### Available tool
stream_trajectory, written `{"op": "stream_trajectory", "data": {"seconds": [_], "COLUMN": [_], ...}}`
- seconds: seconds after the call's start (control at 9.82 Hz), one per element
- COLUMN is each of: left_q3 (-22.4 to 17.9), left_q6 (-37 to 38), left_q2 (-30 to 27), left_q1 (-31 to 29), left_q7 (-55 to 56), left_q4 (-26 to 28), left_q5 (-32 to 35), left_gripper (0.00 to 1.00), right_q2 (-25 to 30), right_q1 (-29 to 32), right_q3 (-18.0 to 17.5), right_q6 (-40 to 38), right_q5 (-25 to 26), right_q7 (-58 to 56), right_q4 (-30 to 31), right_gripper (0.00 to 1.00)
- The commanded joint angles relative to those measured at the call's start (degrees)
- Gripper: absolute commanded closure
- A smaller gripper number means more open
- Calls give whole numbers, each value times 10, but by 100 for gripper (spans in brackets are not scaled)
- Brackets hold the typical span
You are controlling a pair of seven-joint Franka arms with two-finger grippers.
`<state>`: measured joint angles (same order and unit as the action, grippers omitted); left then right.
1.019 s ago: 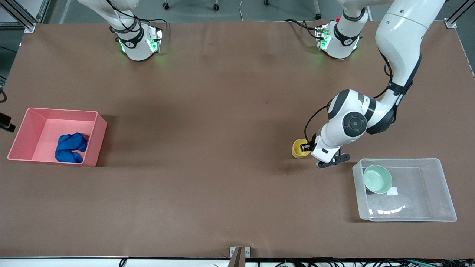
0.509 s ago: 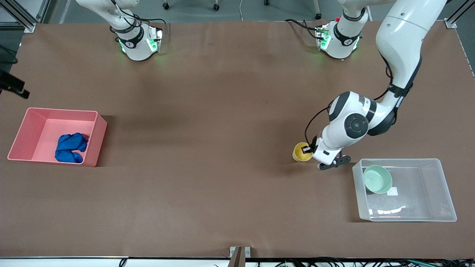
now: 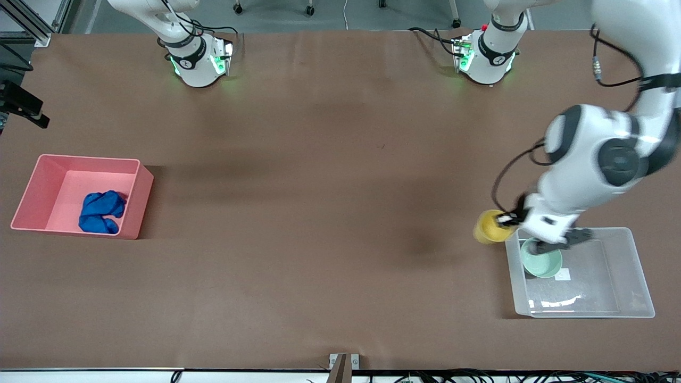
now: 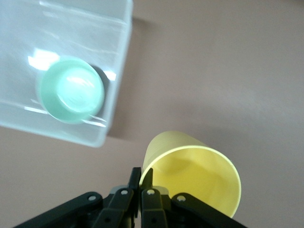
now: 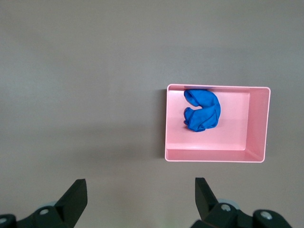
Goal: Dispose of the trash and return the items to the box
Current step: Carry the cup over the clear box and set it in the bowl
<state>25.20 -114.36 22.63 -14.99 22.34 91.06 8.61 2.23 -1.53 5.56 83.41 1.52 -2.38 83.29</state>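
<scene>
The left gripper [image 3: 512,218] is up in the air with the yellow cup [image 3: 491,227] pinched by its rim, one finger inside the cup and one outside, jaws closed tight on the wall. You can see that best in the left wrist view, where the gripper [image 4: 141,186] clamps the cup [image 4: 192,173] right at the lip. The cup hangs over bare table just beside the clear box [image 3: 636,266], at about 9 o'clock from the box's corner toward the robots, so it's not over the box opening.

The green bowl [image 3: 541,260] is already sitting in the box, tucked into the corner toward the robots and toward the middle of the table. In the left wrist view the bowl [image 4: 71,96] sits right against the box wall [image 4: 116,85]. There's a small white label [image 3: 562,274] on the box bottom just beside the bowl, roughly 4 o'clock from it.

Over at the right arm's end of the table, the blue cloth [image 3: 101,211] is lying in the pink bin [image 3: 139,199], bunched up in the part closer to the front camera.

The right gripper [image 5: 141,202] is waiting high over the table with its jaws wide open and nothing in them, looking down at the bin [image 5: 256,126] and the cloth [image 5: 202,110].
</scene>
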Motion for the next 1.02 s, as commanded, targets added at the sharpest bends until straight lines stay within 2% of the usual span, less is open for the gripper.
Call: {"op": "stream_trajectory", "data": {"seconds": [0.0, 0.31, 0.71, 0.92], "left_q3": [-1, -2, -9, -16], "left_q6": [4, 2, -26, -70], "left_q2": [41, 118, 170, 203], "left_q1": [-48, -91, -93, -107], "left_q7": [-117, -257, -252, -255], "left_q4": [-13, -70, -84, -83], "left_q5": [12, 67, 75, 77], "left_gripper": [100, 100, 100, 99], "right_q2": [-6, -9, -11, -11], "right_q1": [-7, -5, -3, -3], "right_q3": [2, 3, 5, 6], "right_q6": [-3, -2, -2, 0], "right_q5": [0, 1, 1, 0], "right_q7": [9, 5, 5, 5], "right_q4": [-8, 5, 10, 10], "right_gripper": [0, 0, 0, 0]}}
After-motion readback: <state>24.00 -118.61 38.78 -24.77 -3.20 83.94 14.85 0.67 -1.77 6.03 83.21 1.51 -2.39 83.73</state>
